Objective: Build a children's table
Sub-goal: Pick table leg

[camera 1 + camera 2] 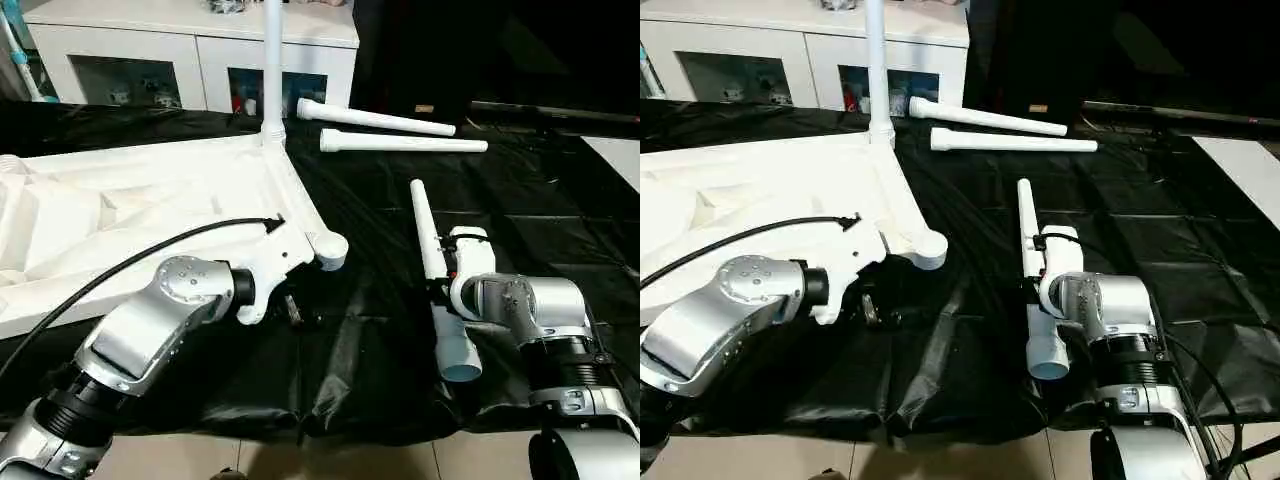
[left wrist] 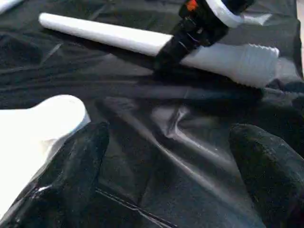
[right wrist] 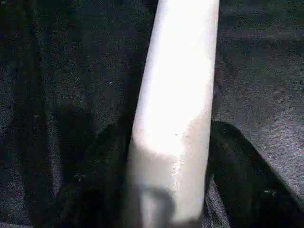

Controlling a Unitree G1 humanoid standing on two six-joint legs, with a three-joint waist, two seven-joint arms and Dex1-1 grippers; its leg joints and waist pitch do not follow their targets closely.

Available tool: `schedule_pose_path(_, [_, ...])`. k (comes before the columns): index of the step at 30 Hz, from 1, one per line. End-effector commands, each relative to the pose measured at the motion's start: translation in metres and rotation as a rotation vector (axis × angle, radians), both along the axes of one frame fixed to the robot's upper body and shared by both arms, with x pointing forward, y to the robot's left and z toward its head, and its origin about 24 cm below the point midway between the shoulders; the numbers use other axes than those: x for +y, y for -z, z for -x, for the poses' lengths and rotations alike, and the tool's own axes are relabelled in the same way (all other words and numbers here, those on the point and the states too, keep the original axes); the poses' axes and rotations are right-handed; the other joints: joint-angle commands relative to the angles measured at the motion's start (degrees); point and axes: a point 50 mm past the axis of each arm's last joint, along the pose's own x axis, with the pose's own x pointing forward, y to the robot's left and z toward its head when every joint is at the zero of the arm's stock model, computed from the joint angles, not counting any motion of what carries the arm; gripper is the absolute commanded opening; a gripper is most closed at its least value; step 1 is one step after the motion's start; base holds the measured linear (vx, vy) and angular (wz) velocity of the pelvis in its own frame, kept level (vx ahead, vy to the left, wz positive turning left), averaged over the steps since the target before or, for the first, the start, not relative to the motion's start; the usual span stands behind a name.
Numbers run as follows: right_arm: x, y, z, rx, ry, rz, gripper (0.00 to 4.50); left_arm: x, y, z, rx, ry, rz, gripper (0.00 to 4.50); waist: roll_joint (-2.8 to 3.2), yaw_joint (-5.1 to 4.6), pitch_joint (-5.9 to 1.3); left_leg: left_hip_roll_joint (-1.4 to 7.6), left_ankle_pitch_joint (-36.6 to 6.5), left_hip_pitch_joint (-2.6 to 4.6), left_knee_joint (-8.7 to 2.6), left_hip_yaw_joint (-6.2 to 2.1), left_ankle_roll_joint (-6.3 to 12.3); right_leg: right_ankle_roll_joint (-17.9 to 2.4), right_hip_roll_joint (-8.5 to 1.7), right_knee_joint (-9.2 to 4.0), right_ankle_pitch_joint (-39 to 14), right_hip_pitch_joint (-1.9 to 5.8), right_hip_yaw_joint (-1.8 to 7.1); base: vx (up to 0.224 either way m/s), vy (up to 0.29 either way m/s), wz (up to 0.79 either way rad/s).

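Black plastic sheeting (image 1: 380, 330) covers the work table before us. Nearest, our right tool (image 3: 166, 190) straddles a white tapered leg (image 1: 428, 240) lying on the sheet, a black finger at each side of it; we cannot tell whether they grip. Our left tool (image 2: 166, 190) hangs released beside the upturned tabletop (image 1: 130, 215), near its corner socket (image 1: 330, 250). Farther off, one leg (image 1: 272, 60) stands upright in the far socket; two loose legs (image 1: 400, 132) lie beyond. Last, a white cabinet (image 1: 190, 50).
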Motion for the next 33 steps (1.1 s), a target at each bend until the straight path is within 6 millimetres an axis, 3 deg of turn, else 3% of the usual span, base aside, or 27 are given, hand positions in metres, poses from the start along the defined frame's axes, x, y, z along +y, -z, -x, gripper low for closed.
schedule_pose_path(1, [-0.002, 0.001, 0.000, 0.009, 0.015, -0.009, 2.40, -0.003, -0.009, 0.001, -0.036, 0.026, 0.020, 4.50, 0.58, -0.06, -3.74, 0.34, -13.00, 0.77, -4.07, 0.10, -4.40, -6.67, -3.05, -4.40, -14.06, 2.41, 2.08, 0.000, 0.000, 0.00])
schedule_pose_path(6, [-0.002, -0.004, -0.003, -0.040, 0.050, -0.053, 1.88, -0.005, -0.020, -0.004, -0.050, -0.005, 0.120, 4.50, 0.65, -0.06, -3.76, 0.34, -12.92, 0.75, -4.05, 0.13, -4.37, -7.38, -3.09, -4.35, -13.22, 2.45, 2.08, 0.000, 0.000, 0.00])
schedule_pose_path(7, [0.000, -0.012, -0.008, -0.109, 0.069, -0.092, 1.83, -0.006, -0.032, -0.016, -0.074, -0.110, 0.239, 4.50, 0.83, -0.06, -3.74, 0.34, -13.27, 0.79, -4.05, 0.12, -4.43, -7.45, -3.06, -4.33, -13.24, 2.42, 2.07, 0.000, 0.000, 0.00])
schedule_pose_path(9, [0.001, -0.017, -0.010, -0.138, 0.077, -0.112, 1.79, -0.006, -0.038, -0.021, -0.075, -0.163, 0.298, 4.50, 0.64, -0.05, -3.79, 0.33, -14.04, 0.97, -3.86, 0.30, -4.32, -7.67, -3.05, -4.54, -13.46, 2.39, 2.15, 0.000, 0.000, 0.00])
schedule_pose_path(11, [0.011, -0.042, -0.022, -0.357, 0.065, -0.221, 1.76, -0.008, -0.053, -0.043, -0.032, -0.355, 0.507, 4.50, 0.51, 0.07, -3.91, 0.19, -13.78, 0.70, -3.67, 0.25, -3.93, -7.69, -3.12, -4.55, -12.88, 2.55, 2.06, 0.000, 0.000, 0.00])
schedule_pose_path(12, [0.011, -0.043, -0.022, -0.359, 0.065, -0.222, 1.76, -0.008, -0.053, -0.043, -0.032, -0.356, 0.509, 4.50, 0.36, 0.05, -3.95, 0.20, -13.58, 0.65, -3.66, 0.27, -3.56, -7.71, -3.17, -4.58, -12.75, 2.71, 2.07, 0.000, 0.000, 0.00])
schedule_pose_path(13, [0.023, -0.063, -0.025, -0.510, 0.008, -0.317, 1.76, -0.012, -0.055, -0.049, 0.049, -0.400, 0.614, 4.50, 0.34, 0.13, -3.98, 0.20, -12.63, 0.33, -3.72, 0.15, -3.10, -7.63, -3.25, -4.33, -12.31, 2.98, 2.01, 0.000, 0.000, 0.00])
schedule_pose_path(15, [0.036, -0.080, -0.023, -0.618, -0.052, -0.390, 1.75, -0.018, -0.056, -0.052, 0.118, -0.408, 0.689, 4.50, 0.34, 0.12, -4.07, 0.14, -11.27, 0.29, -3.57, 0.19, -2.17, -7.67, -3.21, -4.27, -10.73, 3.05, 2.03, 0.000, 0.000, 0.00])
schedule_pose_path(16, [0.054, -0.097, -0.017, -0.727, -0.178, -0.446, 1.75, -0.027, -0.057, -0.054, 0.190, -0.392, 0.746, 4.50, 0.48, 0.19, -4.06, -0.01, -10.75, 0.27, -3.51, 0.32, -1.22, -7.89, -2.99, -4.43, -9.57, 2.90, 2.04, 0.000, 0.000, 0.00])
schedule_pose_path(17, [0.061, -0.103, -0.014, -0.762, -0.230, -0.463, 1.75, -0.030, -0.057, -0.054, 0.215, -0.385, 0.764, 4.50, 0.26, 0.26, -4.20, 0.09, -9.65, 0.12, -3.50, 0.18, -0.36, -8.20, -2.97, -4.23, -7.88, 3.18, 2.00, 0.000, 0.000, 0.00])
schedule_pose_path(20, [0.075, -0.110, -0.005, -0.815, -0.349, -0.470, 1.75, -0.036, -0.060, -0.058, 0.255, -0.393, 0.811, 4.50, 0.50, 0.41, -4.17, 0.36, -8.50, 0.31, -3.65, 0.12, 0.66, -9.01, -2.97, -4.23, -5.69, 3.00, 1.93, 0.000, 0.000, 0.00])
schedule_pose_path(24, [0.097, -0.114, 0.010, -0.880, -0.531, -0.450, 1.75, -0.037, -0.068, -0.068, 0.299, -0.452, 0.896, 4.50, 0.37, 0.66, -3.94, 0.35, -10.03, 0.27, -3.78, 0.13, 0.10, -8.78, -3.08, -4.64, -8.05, 3.13, 1.91, 0.000, 0.000, 0.00])
schedule_pose_path(27, [0.101, -0.112, 0.014, -0.885, -0.575, -0.435, 1.75, -0.035, -0.077, -0.070, 0.304, -0.439, 0.967, 4.50, 0.40, 0.83, -3.92, 0.38, -10.41, 0.24, -3.83, -0.01, -0.19, -7.87, -3.24, -4.73, -9.46, 3.09, 1.94, 0.000, 0.000, 0.00])
schedule_pose_path(30, [0.102, -0.108, 0.015, -0.879, -0.588, -0.409, 1.75, -0.034, -0.095, -0.065, 0.337, -0.353, 1.104, 4.50, 0.20, 0.95, -3.91, 0.31, -10.41, 0.18, -3.79, 0.02, -0.46, -8.57, -3.25, -4.62, -9.48, 3.09, 1.93, 0.000, 0.000, 0.00])
schedule_pose_path(33, [0.102, -0.107, 0.016, -0.883, -0.601, -0.405, 1.75, -0.035, -0.099, -0.061, 0.351, -0.298, 1.116, 4.50, 0.14, 1.02, -3.90, 0.33, -10.25, 0.17, -3.77, 0.05, -0.11, -8.35, -3.16, -4.54, -9.18, 3.05, 1.90, 0.000, 0.000, 0.00])
